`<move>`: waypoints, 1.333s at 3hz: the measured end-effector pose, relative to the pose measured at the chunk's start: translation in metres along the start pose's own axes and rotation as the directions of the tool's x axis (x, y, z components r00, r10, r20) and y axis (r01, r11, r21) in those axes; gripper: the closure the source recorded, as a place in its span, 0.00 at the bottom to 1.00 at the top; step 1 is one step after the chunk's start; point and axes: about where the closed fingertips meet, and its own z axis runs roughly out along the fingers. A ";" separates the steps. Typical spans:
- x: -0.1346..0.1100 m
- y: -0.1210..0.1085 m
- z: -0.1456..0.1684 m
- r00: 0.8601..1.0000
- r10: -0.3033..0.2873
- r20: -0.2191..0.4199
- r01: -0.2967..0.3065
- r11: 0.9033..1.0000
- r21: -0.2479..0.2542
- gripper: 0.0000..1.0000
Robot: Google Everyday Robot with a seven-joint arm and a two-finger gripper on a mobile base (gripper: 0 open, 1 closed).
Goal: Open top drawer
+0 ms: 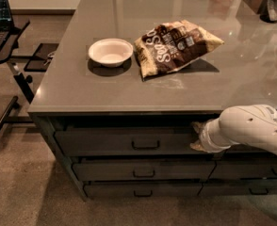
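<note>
Camera view, counter seen from its front edge. The top drawer (105, 142) sits directly under the grey countertop (72, 95). It is the uppermost and tallest of three dark grey fronts, and its metal loop pull (145, 145) is at the centre. The middle drawer (176, 169) and bottom drawer (110, 190) lie below it, each with a similar pull, and a neighbouring stack (249, 169) begins to the right.

My gripper (197, 136) is at the right end of the top drawer's front, just under the countertop lip, and my white forearm (251, 126) reaches in from the right. I cannot tell whether the gripper is apart, together or clamped on anything, because the wrist covers it. I also cannot tell whether it touches the drawer's edge or only lies against it.

The key relation is that the front's long axis runs left to right along the counter edge, with the pull well to the left of my gripper. The drawer's travel runs square to that axis, outward toward the camera. In my judgement the coming move must run straight along that outward line. A pull from this end rather than the centre could skew the drawer in its slides.

On the countertop, a white bowl (110, 52) and a brown snack bag (176, 46) lie well apart from the work.
</note>
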 end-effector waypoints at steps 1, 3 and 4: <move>-0.003 0.007 -0.006 1.000 -0.006 0.004 0.006 1.000 -0.015 0.82; -0.004 0.005 -0.008 1.000 -0.005 0.004 0.006 1.000 -0.015 0.36; -0.004 0.003 -0.009 1.000 -0.004 0.007 0.004 1.000 -0.015 0.12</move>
